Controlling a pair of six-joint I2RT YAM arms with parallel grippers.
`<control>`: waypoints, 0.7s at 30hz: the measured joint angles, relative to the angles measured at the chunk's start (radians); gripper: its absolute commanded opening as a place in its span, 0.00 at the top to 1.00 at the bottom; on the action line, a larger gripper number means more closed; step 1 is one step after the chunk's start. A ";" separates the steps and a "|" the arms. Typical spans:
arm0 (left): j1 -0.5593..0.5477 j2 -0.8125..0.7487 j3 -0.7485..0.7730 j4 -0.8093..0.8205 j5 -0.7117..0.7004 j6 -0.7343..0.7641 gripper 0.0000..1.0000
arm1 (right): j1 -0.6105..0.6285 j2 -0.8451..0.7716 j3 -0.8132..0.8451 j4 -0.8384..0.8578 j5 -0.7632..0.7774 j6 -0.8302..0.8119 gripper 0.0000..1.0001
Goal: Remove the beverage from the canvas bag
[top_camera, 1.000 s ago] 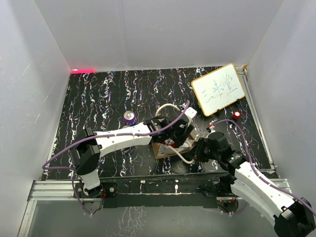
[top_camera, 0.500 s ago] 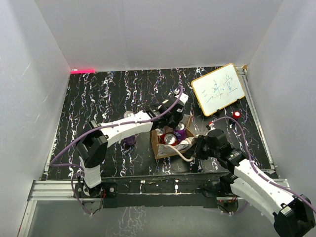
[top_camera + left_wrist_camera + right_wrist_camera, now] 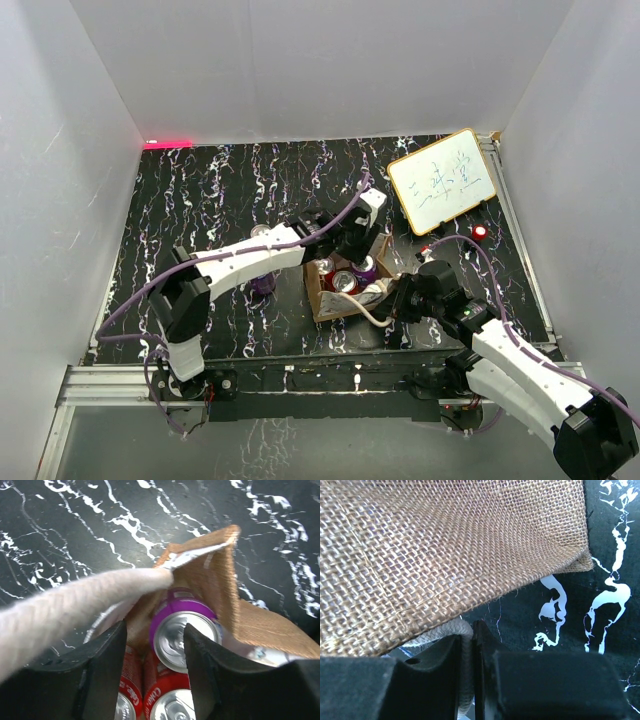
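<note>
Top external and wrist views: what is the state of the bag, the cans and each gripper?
canvas bag: upright, mouth open, cans inside.
purple can in the bag: upright, not yet gripped.
left gripper: open, above that can.
right gripper: shut on the bag's handle.
purple can on the table: outside the bag, partly hidden.

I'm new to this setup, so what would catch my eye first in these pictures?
The canvas bag near the table's front holds red cans and a purple can, which the open left gripper is above. The right gripper pinches the bag's cream handle. A yellow-framed whiteboard stands at the far right.
</note>
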 measured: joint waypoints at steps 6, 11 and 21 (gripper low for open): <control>-0.005 -0.066 -0.018 -0.002 0.092 0.006 0.38 | 0.000 0.000 0.000 0.001 0.000 0.000 0.86; -0.008 -0.085 -0.036 -0.009 0.139 0.016 0.31 | 0.000 -0.001 0.000 0.002 0.000 0.000 0.86; -0.027 -0.058 -0.037 -0.004 0.132 0.043 0.30 | 0.000 -0.018 0.000 0.002 0.000 0.000 0.86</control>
